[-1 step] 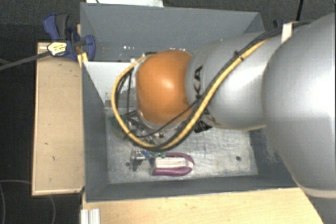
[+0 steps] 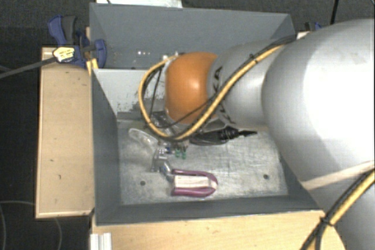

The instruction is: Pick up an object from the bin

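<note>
Purple-and-white packet point(image 2: 193, 184) lies just beside the pincer point(image 2: 163, 161), whose state I cannot tell.

Back and centre: arm point(image 2: 246, 96) with orange cover point(image 2: 187, 88) overhangs the bin floor point(image 2: 252, 170); blocked from above.
Front centre: purple-and-white object point(image 2: 193, 183) lying flat.
Left of centre: clear plastic piece point(image 2: 140, 137).
Left strip: bare floor along the left wall point(image 2: 105, 143); passable.
Right front: bare floor; passable.

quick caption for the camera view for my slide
Gripper low in the grey bin, close to a purple-and-white object lying near the front wall.
</note>
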`<action>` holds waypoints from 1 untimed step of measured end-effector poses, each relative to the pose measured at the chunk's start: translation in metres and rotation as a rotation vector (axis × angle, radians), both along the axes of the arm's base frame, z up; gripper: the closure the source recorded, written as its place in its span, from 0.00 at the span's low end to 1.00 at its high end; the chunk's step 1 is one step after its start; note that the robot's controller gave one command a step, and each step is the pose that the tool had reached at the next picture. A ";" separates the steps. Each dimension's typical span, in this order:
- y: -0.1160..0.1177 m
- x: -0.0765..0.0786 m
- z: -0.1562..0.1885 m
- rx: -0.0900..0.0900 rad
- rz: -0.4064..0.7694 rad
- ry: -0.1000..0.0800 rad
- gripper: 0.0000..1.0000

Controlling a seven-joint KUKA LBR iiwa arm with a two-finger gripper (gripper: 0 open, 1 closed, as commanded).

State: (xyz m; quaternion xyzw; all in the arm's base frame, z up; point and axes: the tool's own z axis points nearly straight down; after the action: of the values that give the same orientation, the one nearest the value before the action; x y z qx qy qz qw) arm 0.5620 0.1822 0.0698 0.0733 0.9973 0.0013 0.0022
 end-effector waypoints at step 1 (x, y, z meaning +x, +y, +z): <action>0.065 -0.013 0.033 0.004 -0.062 0.000 0.00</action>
State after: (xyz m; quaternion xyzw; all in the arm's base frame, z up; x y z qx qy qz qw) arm 0.5494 0.2469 0.1024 0.1040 0.9946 0.0030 0.0022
